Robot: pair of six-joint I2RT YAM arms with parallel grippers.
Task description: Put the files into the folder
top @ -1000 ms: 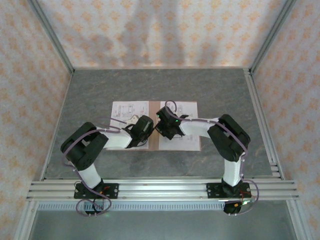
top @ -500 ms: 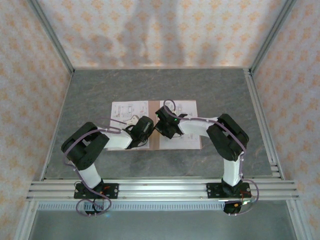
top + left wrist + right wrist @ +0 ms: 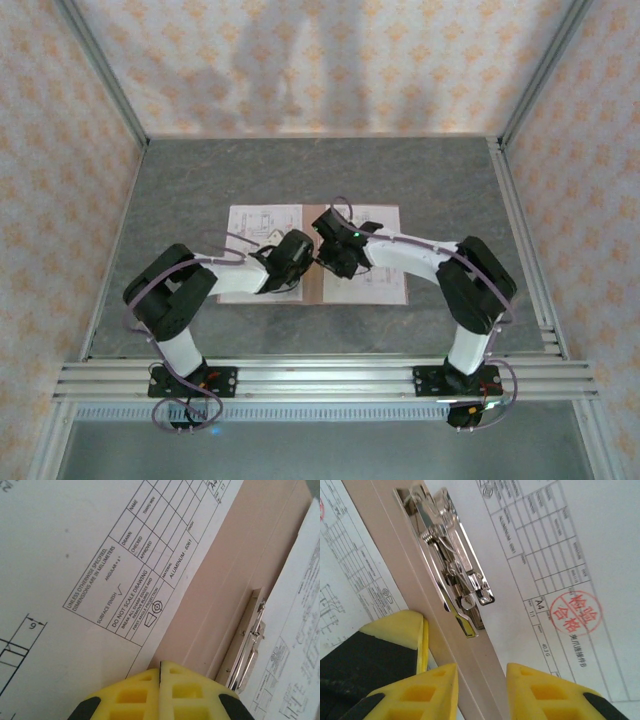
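Note:
The salmon folder (image 3: 312, 283) lies open on the table with a printed file on its left half (image 3: 255, 225) and another on its right half (image 3: 382, 268). Both grippers hover over the spine. The left gripper (image 3: 304, 260) (image 3: 161, 667) has its yellow fingers pressed shut on nothing, at the edge of the left file (image 3: 75, 555) beside the pink spine (image 3: 225, 580). The right gripper (image 3: 328, 262) (image 3: 481, 680) is open, straddling the spine (image 3: 470, 655) just short of the metal clip (image 3: 450, 565). The stamped right file (image 3: 580, 580) lies beside that clip.
A metal frame rail (image 3: 320, 375) runs along the near edge, with patterned walls on three sides. Grey tabletop (image 3: 320, 170) stretches behind the folder. A yellow fingertip of the left gripper (image 3: 402, 630) sits close to the right gripper's left finger.
The right gripper has opened from shut. The folder with its sheets has shifted slightly right, and the right arm's elbow has swung outward. The left gripper stays shut.

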